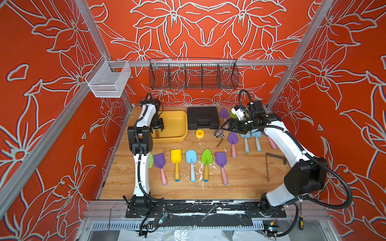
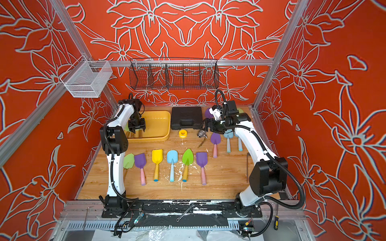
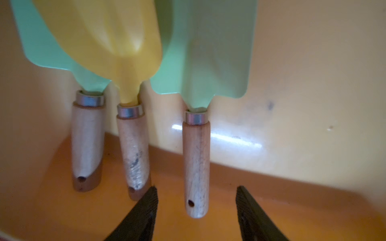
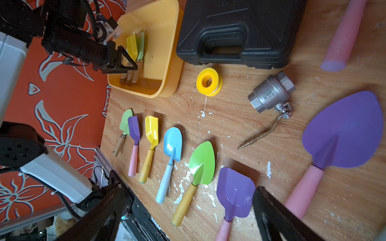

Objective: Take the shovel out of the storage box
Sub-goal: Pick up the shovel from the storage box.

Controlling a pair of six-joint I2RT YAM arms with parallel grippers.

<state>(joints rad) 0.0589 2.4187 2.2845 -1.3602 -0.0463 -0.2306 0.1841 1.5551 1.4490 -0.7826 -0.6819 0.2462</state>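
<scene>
The yellow storage box (image 1: 177,125) (image 2: 160,125) (image 4: 165,41) stands at the back left of the table. Three wooden-handled shovels lie in it along its left side: two green blades (image 3: 206,62) and a yellow one (image 3: 117,37). My left gripper (image 1: 158,130) (image 3: 197,187) reaches down into the box. It is open, with its fingers (image 3: 146,208) on either side of one green shovel's wooden handle (image 3: 196,167) and a gap on each side. My right gripper (image 1: 224,125) (image 4: 188,187) hovers open and empty above the table beside the black case.
A black tool case (image 1: 202,117) stands right of the box, with a yellow tape roll (image 1: 199,133) and a metal valve (image 1: 218,133) in front. Several coloured shovels (image 1: 191,164) lie in a row across the table, more under the right arm (image 1: 232,144). Wire baskets (image 1: 193,75) hang on the back rail.
</scene>
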